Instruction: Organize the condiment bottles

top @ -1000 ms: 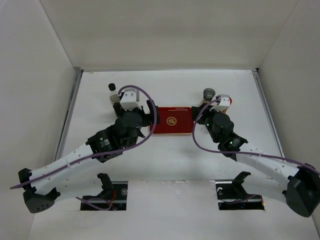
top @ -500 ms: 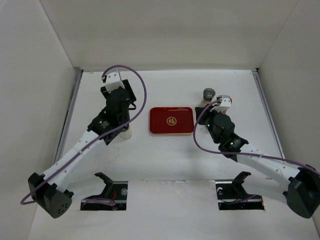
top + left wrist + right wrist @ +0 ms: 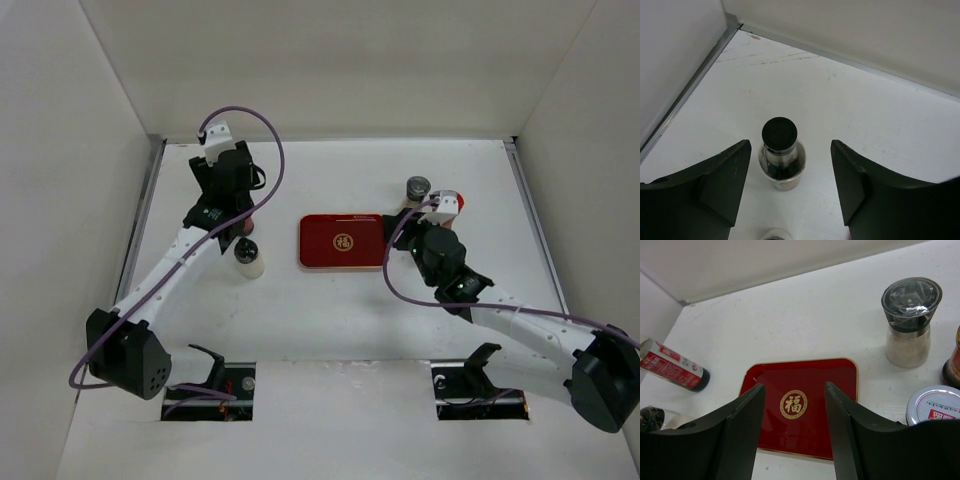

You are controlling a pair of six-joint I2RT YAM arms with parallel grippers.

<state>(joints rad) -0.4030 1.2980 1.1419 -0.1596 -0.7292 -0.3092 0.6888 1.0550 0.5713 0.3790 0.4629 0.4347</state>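
On the near left of the white surface (image 3: 330, 310), a short clear shaker with a black lid (image 3: 248, 257) stands upright, apart from the others. At centre lies the flat red rectangular tray with a gold emblem (image 3: 840, 385). No bottle stands on it, so it is judged to be the collection point.

The right claw (image 3: 794, 385) sits just right of the tray and faces it, jaws apart and gripping nothing. Beside and beyond this claw cluster a silver-lidded jar (image 3: 932, 404), a red-lidded jar (image 3: 450, 203) and, farther, a grey-lidded grinder with pale contents (image 3: 910, 315).

Left of the tray, a slim red-labelled bottle stands upright on its black cap.

At far left, the left claw (image 3: 790, 142) straddles an upright black-capped glass bottle (image 3: 780, 135). Its jaws are open with a gap on each side: aligned for a grasp that is not yet made.
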